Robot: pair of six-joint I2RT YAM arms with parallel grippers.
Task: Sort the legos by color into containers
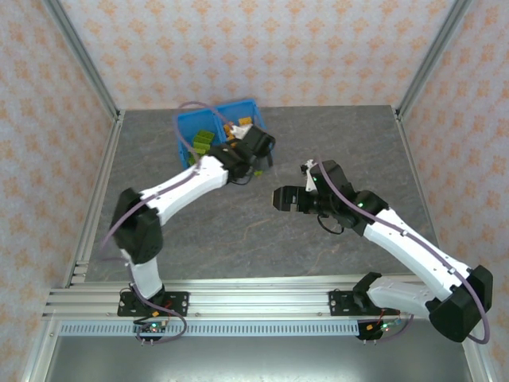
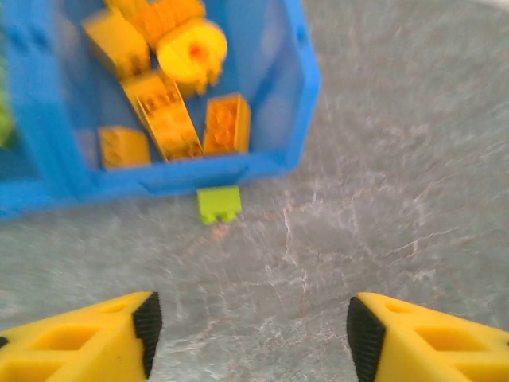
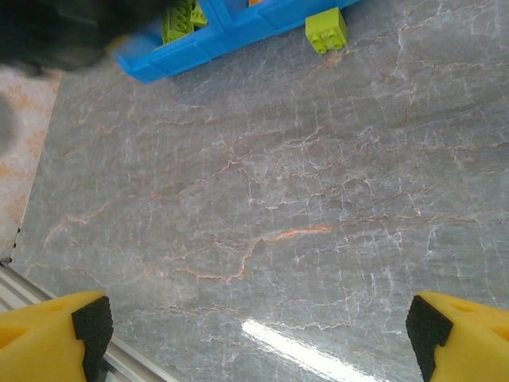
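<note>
Orange legos [image 2: 169,119] lie in the bin [image 2: 151,180] ahead of the spread, empty left hand [image 2: 250,334]; one green lego [image 2: 219,204] sits just outside. The right hand [image 3: 258,328] gapes too.

Bright, even light falls from overhead, and the two arms [image 1: 183,187] throw only faint, soft shadows on the grey table [image 1: 238,231]. From the right wrist, a white streak of glare lies on the surface toward its near edge, and a dark smudge in the upper left corner is out of focus. From the left wrist everything blurs: the blue bin [image 2: 159,179] and its orange legos [image 2: 227,123] look smeared.
</note>
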